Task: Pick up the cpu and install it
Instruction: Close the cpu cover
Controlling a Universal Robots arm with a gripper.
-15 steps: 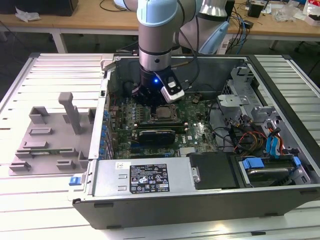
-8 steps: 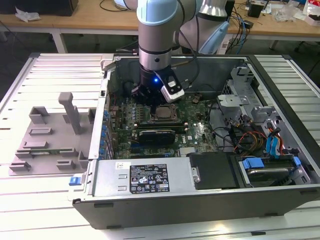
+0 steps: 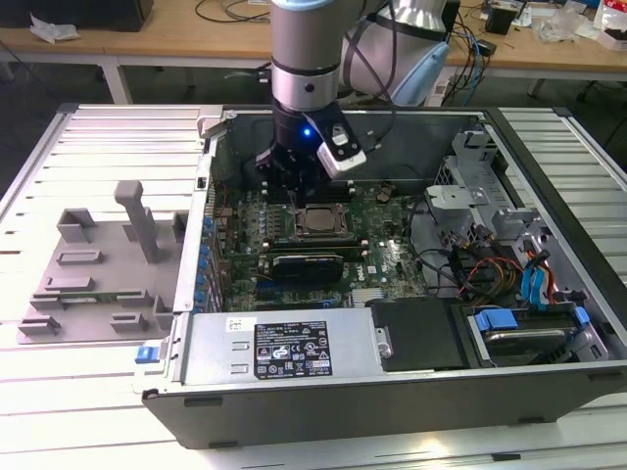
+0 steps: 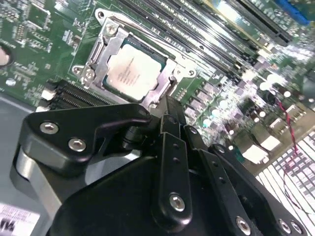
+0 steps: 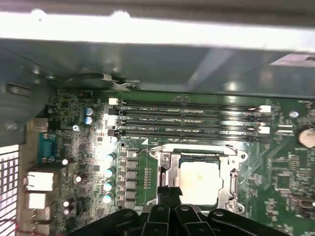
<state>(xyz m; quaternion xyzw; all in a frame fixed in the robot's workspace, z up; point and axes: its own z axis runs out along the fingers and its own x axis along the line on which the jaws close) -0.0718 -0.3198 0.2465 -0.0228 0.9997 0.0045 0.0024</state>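
The small square silver-topped cpu (image 4: 133, 71) lies flat inside the metal socket frame (image 4: 106, 46) on the green motherboard (image 5: 280, 172), within the open dark computer case (image 3: 441, 401). The black gripper (image 4: 170, 112) hangs just above the frame's edge, fingers pinched together on nothing. Doing this well probably means confirming the chip sits level and square, and moving only vertically so nothing drags it.

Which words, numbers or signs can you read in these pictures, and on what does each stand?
None is clear enough to quote.
Black label on the case's metal cover: white print and symbols, too small to read.
White label beside it: too small to read.
cpu: faint engraved lines on its silver top, blurred.
Motherboard: white lettering beside the memory slots, too small to read.
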